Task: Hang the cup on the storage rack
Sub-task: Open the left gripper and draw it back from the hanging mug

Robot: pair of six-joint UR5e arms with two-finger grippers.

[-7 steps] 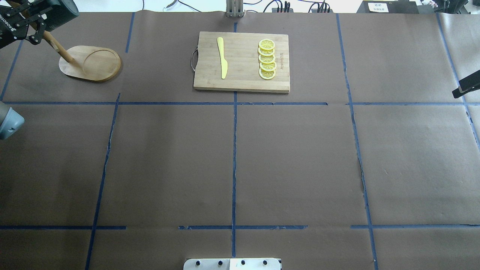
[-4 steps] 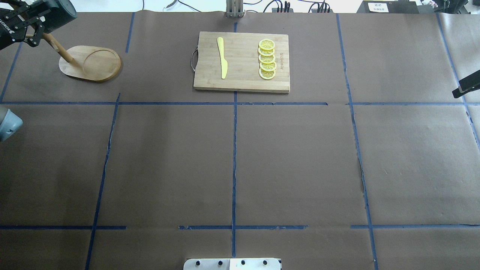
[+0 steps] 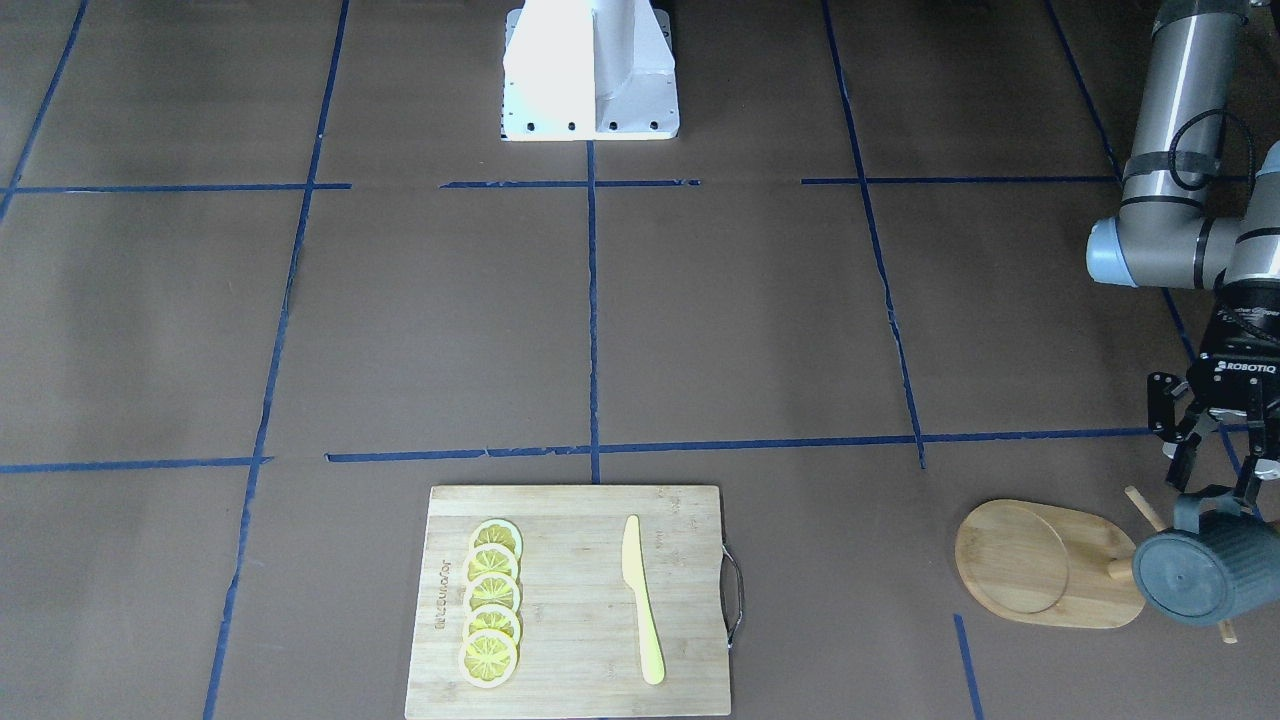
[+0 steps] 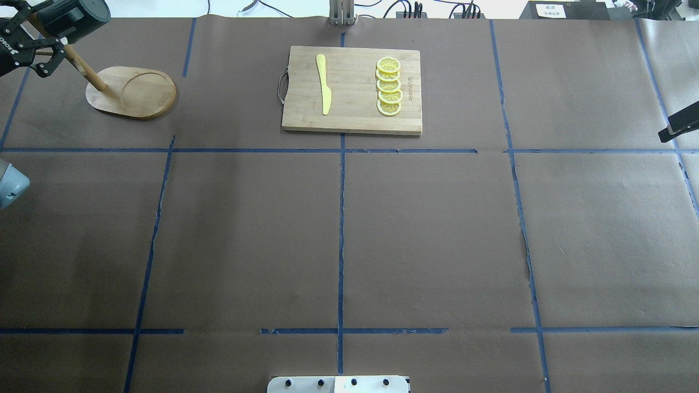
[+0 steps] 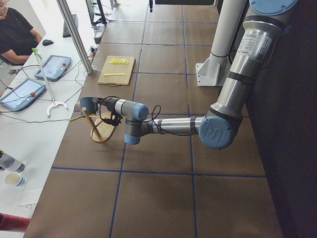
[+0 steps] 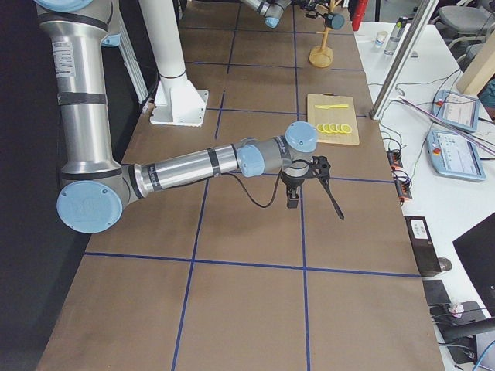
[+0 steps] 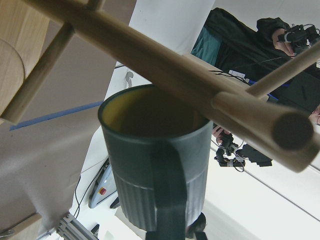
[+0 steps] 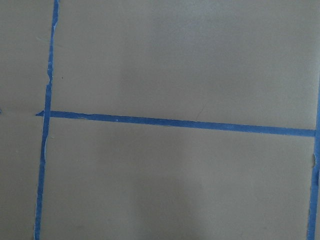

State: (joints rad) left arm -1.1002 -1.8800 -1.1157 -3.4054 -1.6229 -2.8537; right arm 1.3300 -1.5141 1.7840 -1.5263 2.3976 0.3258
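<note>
The dark teal-grey ribbed cup [image 3: 1205,580] lies on its side in the air next to the top of the storage rack's post [image 7: 165,70]. Its handle points up at my left gripper [image 3: 1215,480], which is opening around the handle from above. In the left wrist view the cup [image 7: 155,170] sits just behind the post with its yellow inside showing, and no peg goes through the handle. The rack's oval base [image 4: 134,93] rests at the table's far left. My right gripper [image 6: 309,189] hovers over bare table; it is open.
A bamboo cutting board [image 4: 352,90] with a yellow knife [image 4: 324,84] and several lemon slices [image 4: 389,87] lies at the far middle. Blue tape lines cross the brown table cover. The robot's white base [image 3: 590,70] stands at the near edge.
In the overhead view my left gripper has shifted a little, and the cup has moved with it along the top of the rack's post. The right arm has not moved.
</note>
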